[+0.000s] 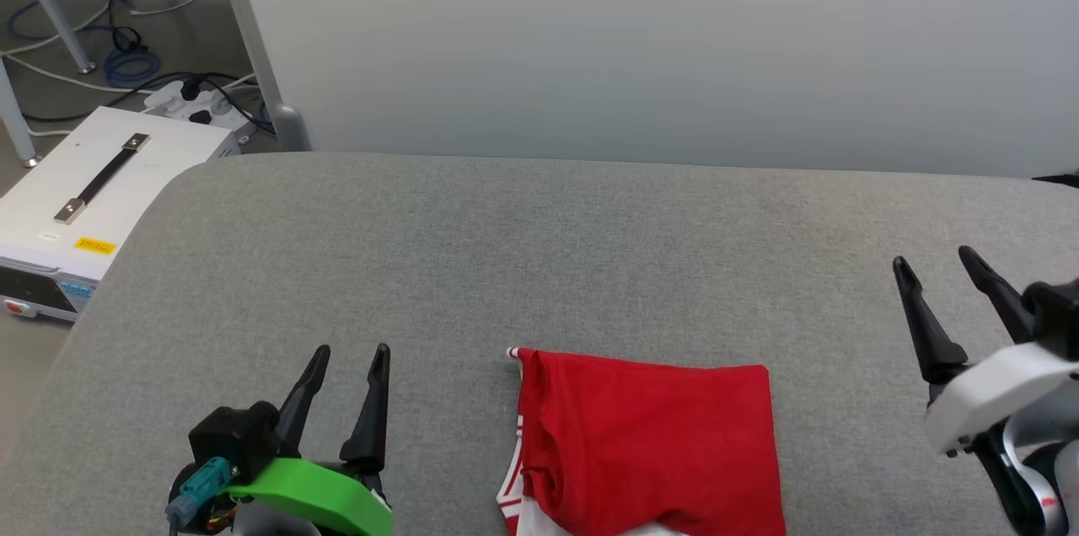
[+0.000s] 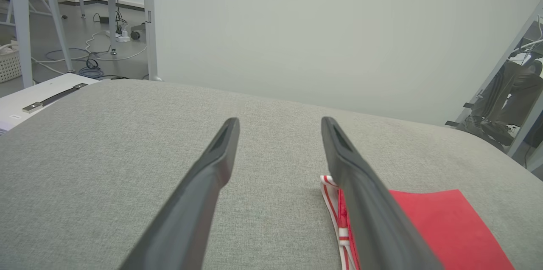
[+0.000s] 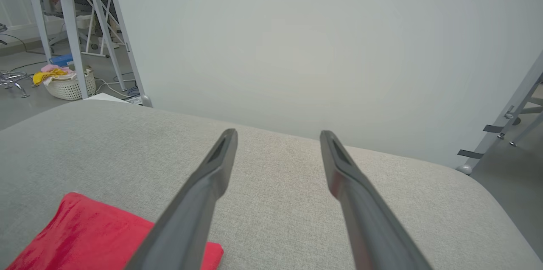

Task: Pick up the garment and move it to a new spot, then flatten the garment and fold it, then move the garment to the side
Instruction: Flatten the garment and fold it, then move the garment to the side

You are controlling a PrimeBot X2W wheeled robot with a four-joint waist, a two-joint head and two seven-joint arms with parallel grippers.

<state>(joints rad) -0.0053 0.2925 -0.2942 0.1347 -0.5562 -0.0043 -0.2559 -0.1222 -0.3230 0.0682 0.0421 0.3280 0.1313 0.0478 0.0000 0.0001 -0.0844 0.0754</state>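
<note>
One red shirt (image 1: 649,443) is lying folded at the near middle of the grey bench (image 1: 539,249). Left gripper (image 1: 353,348) and right gripper (image 1: 932,255) are flanking it, well apart from it, fingers (image 1: 371,410) spread wide and holding nothing. Folding seems done; shifting it aside is likely calling for a grasp on one edge.

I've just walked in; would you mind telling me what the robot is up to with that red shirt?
Nothing is being held at this moment. The red jersey garment with red-white striped trim lies folded into a compact rectangle on the grey fabric-covered table, near its front edge. The left gripper hovers open to the garment's left and the right gripper open to its right, both apart from the cloth. The fold looks done; moving it aside probably remains.
</note>
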